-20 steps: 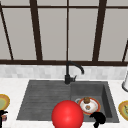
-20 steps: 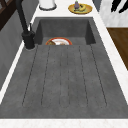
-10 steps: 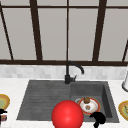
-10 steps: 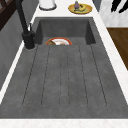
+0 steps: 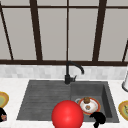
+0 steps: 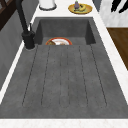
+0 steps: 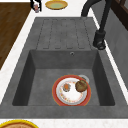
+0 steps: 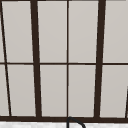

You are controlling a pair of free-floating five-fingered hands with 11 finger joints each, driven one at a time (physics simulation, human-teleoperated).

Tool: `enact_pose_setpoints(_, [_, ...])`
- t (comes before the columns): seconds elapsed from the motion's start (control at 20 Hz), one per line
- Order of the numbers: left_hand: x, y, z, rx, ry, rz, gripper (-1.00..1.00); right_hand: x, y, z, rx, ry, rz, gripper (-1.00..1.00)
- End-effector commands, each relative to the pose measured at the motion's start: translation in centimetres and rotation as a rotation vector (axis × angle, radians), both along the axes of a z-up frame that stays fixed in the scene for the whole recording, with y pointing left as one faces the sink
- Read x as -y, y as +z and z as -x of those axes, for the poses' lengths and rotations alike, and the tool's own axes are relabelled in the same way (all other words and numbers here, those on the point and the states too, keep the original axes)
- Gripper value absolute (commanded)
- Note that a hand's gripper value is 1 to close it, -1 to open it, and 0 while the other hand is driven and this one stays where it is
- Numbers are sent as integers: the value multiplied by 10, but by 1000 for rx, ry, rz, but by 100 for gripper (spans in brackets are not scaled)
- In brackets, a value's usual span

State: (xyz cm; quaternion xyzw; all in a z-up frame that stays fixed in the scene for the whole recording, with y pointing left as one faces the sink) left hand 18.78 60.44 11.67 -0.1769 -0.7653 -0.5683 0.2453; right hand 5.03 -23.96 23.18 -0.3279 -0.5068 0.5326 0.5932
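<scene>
Left hand shifting slightly since earlier frames; right hand hanging where it was. Right black hand (image 5: 98,118) hovering at front rim of dark grey stone sink (image 5: 105,87), just beside red-rimmed white plate (image 5: 89,106) lying in basin; fingers' spread impossible to tell. Plate carrying brown round food lump (image 7: 81,85), probably set there for washing. Left black hand (image 5: 2,115) floating over white counter, close to yellow-green dish (image 5: 3,98), apparently gripping small pale object (image 7: 36,7). Large glossy red ball (image 5: 67,115) sitting at front edge. Black curved tap (image 5: 71,71) standing behind.
</scene>
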Motion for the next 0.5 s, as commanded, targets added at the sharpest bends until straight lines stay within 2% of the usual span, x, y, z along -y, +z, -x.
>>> enact_pose_setpoints(0.0, [-3, -8, 0, -16, 18, 2, 100, 0, 0, 0, 0, 0, 0, 0])
enact_pose_setpoints(0.1, [-6, -2, 3, -4, 30, 15, 100, 0, 0, 0, 0, 0, 0, 0])
enact_pose_setpoints(0.2, [-2, 3, 3, 23, 29, 19, 100, 0, 0, 0, 0, 0, 0, 0])
enact_pose_setpoints(0.3, [-1, 2, -5, 3, 43, 7, 100, 0, 0, 0, 0, 0, 0, 0])
enact_pose_setpoints(0.35, [-1, 2, -7, -16, 51, 23, 100, 0, 0, 0, 0, 0, 0, 0])
enact_pose_setpoints(0.4, [0, 2, -7, -25, 42, 24, 100, 0, 0, 0, 0, 0, 0, 0])
enact_pose_setpoints(0.45, [3, 2, -9, -27, 49, 17, 100, 0, 0, 0, 0, 0, 0, 0])
